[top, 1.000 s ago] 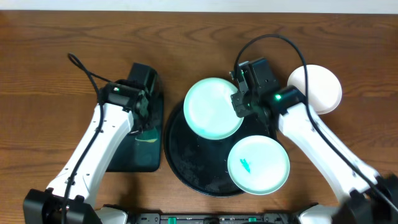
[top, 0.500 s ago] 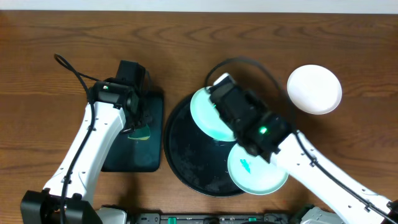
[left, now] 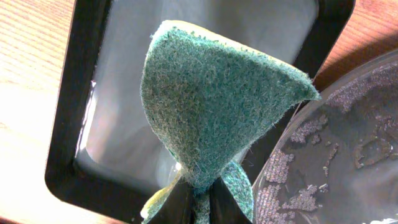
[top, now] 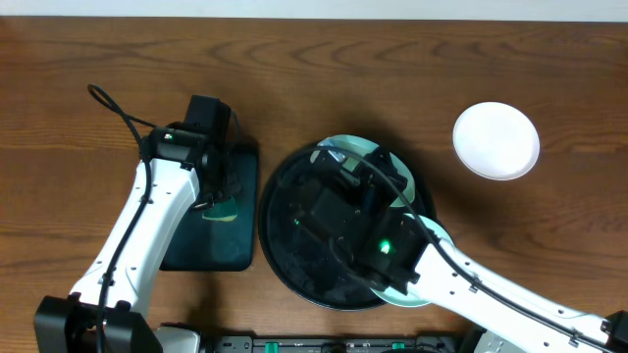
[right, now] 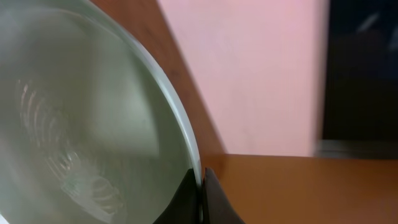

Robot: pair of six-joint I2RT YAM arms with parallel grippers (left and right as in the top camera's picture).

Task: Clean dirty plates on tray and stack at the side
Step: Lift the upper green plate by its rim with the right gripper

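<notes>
My right gripper is shut on the rim of a pale mint plate, which it holds tilted on edge, high above the black tray. In the overhead view the raised right arm covers most of the tray, and only the held plate's rim shows. A second mint plate lies on the tray, mostly hidden under the arm. The white plate sits on the bare wood at the right. My left gripper is shut on a green sponge over the dark-green tray.
The dark-green rectangular tray lies left of the black tray, and its wet inside shows in the left wrist view. The black tray's surface carries water droplets. Bare wood tabletop lies around the white plate.
My right arm has lifted the mint plate from the tray's back edge and raised it towards the camera, tilting it. My left arm shifted slightly left, then stayed still.
</notes>
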